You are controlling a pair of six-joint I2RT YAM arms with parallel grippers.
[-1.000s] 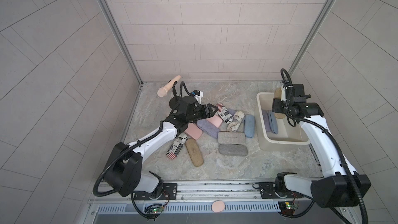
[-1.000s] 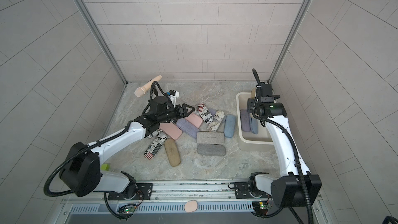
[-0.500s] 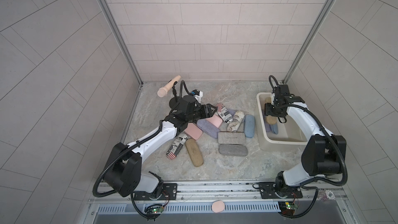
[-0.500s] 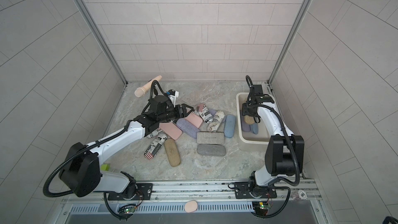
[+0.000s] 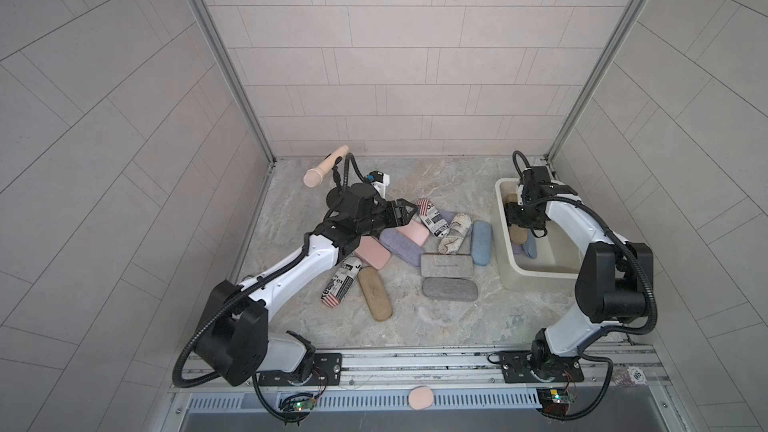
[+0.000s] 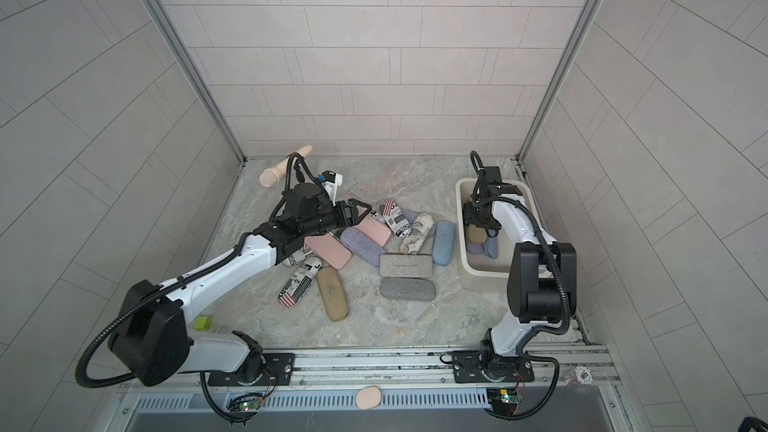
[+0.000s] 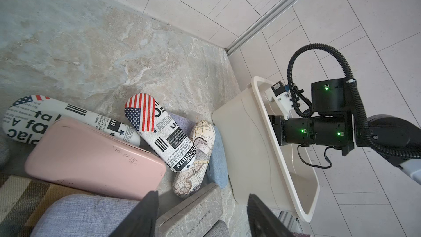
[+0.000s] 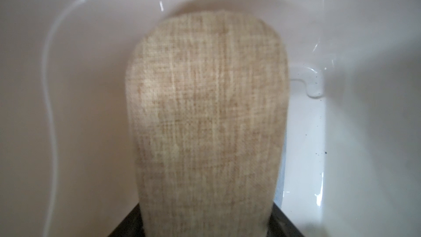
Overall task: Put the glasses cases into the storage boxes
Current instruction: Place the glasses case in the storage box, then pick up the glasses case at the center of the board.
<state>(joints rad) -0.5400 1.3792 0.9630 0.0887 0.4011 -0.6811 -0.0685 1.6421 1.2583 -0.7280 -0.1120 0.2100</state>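
flag-print case (image 7: 159,133): "SUBSCRI… MORE" | grey case (image 7: 196,206): "…FOR CHINA"

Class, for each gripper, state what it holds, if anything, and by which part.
The right gripper grips the tan case around its middle, inside the tub. The left gripper holds nothing; its jaws stand open.

- Tan woven case (image 8: 209,115) fills the frame, blurred, middle between the right claw (image 8: 205,224) and its dark fingers (image 8: 127,224).
- Cream-white storage box (image 8: 91,64) wall curves around it.
- Light blue sliver (image 8: 279,178) just beside the case.
- Dark specks (image 8: 326,152) on the box floor.
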